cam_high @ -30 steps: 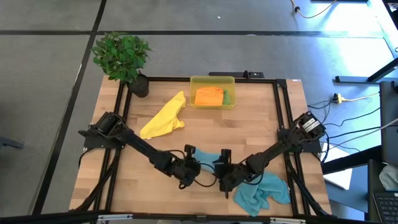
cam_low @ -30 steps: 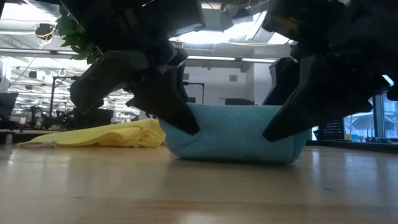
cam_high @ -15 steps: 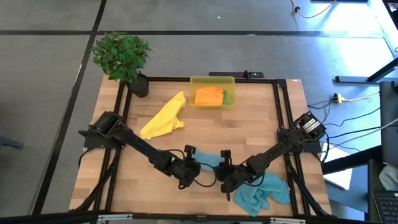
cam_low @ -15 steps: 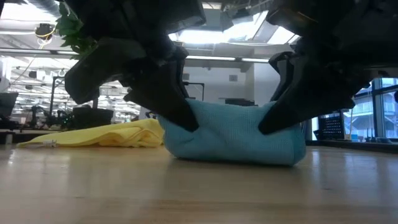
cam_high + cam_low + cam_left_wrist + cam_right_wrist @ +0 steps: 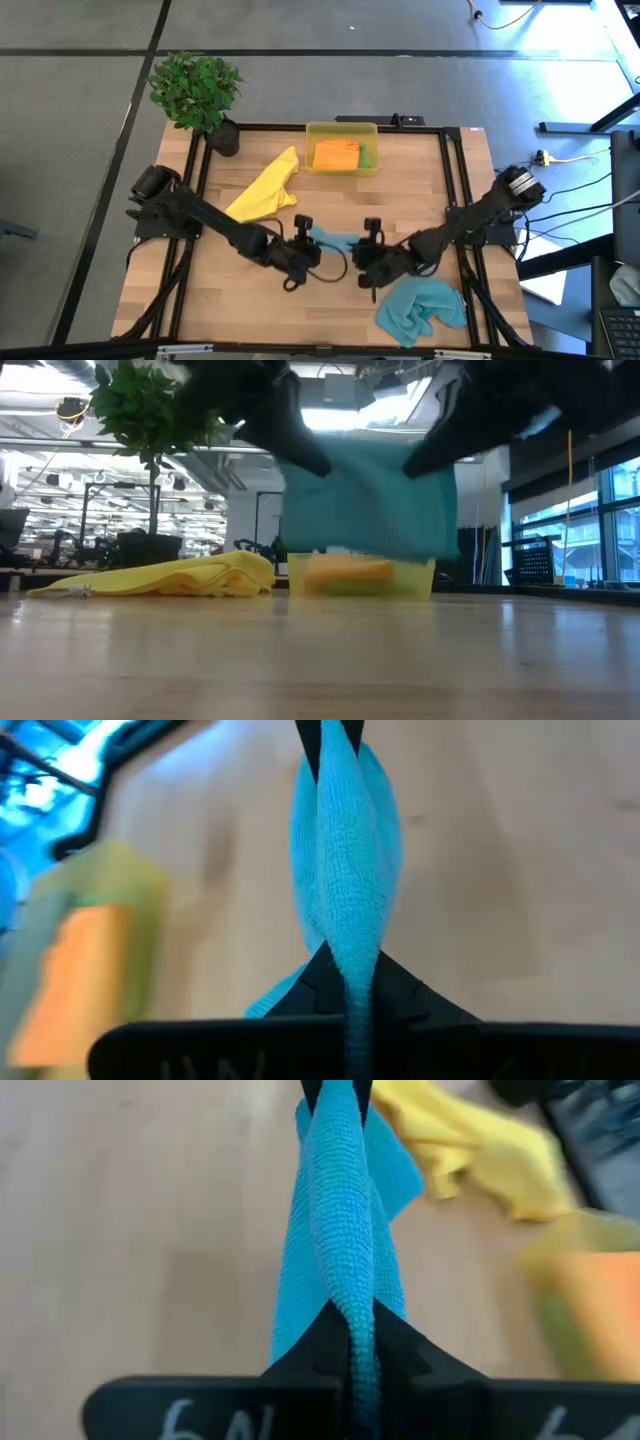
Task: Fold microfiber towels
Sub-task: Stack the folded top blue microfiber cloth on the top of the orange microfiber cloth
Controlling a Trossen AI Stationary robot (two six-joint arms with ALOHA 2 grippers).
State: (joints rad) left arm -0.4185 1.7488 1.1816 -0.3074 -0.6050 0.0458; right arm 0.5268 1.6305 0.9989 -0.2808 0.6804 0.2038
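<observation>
The soft teal-blue microfiber towel (image 5: 368, 500) was resting on the wooden counter (image 5: 330, 215) a second ago. Now the left end effector (image 5: 300, 236) and right end effector (image 5: 368, 240), both pinching it tight, have lifted it up, hanging free, already folded.

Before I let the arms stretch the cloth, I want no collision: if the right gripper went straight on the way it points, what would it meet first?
Probably the left gripper, pinching the far edge of the same blue towel that the right gripper holds; depth is hard to judge.
</observation>
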